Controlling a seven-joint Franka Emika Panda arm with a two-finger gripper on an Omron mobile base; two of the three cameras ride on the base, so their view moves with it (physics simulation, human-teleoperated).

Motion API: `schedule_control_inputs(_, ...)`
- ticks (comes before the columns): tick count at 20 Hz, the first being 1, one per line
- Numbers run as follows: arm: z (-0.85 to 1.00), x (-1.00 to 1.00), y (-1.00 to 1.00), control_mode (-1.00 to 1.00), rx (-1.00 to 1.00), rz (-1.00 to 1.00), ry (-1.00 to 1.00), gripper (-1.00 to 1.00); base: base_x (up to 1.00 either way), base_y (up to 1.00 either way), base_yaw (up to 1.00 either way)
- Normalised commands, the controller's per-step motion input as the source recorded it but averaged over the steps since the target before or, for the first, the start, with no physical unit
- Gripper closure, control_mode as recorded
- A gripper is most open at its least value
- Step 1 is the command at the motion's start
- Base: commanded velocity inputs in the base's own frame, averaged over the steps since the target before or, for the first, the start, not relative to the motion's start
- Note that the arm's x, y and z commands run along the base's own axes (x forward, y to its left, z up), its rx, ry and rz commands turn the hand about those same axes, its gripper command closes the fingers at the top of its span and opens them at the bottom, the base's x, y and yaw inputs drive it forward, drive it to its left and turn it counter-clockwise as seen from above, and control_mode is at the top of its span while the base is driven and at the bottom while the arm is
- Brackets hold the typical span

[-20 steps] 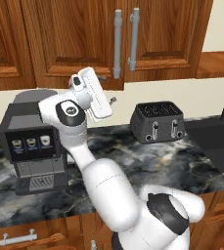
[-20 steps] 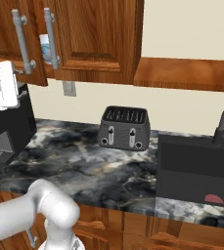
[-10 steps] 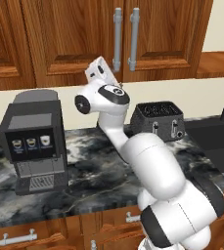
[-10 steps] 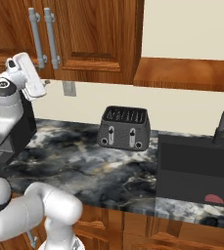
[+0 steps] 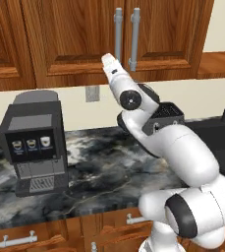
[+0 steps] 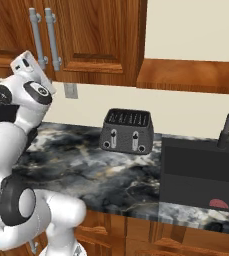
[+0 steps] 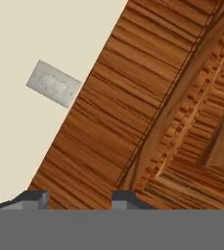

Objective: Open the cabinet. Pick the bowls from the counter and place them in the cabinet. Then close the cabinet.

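The cabinet [image 5: 84,34] has both panelled doors shut, its two grey bar handles [image 5: 125,37] meeting at the middle. My gripper [image 5: 107,59] is raised just below and left of those handles, close to the left door's lower edge, also seen from the right [image 6: 22,59]. In the hand view the fingertips [image 7: 36,197] stand apart with nothing between them, and the gripper [image 7: 79,197] faces the door's wood [image 7: 147,112]. The dark marble counter [image 5: 94,167] runs below. The bowls are out of view.
A black coffee machine [image 5: 33,142] stands on the counter's left. A dark toaster [image 6: 126,131] sits at the back, partly behind my arm in the left base view. A black sink [image 6: 201,170] lies right. A wall outlet [image 5: 91,93] is under the cabinet.
The arm has swung from over the coffee machine to the right, and the hand has risen toward the cabinet handles. The left cabinet door, ajar before, is now shut.
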Motion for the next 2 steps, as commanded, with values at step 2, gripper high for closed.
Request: schedule_control_inputs(2, -0.43, 1.0, -0.57, -1.0, 0.09, 0.46, 0.11, -1.0, 0.0, 0.0, 0.0)
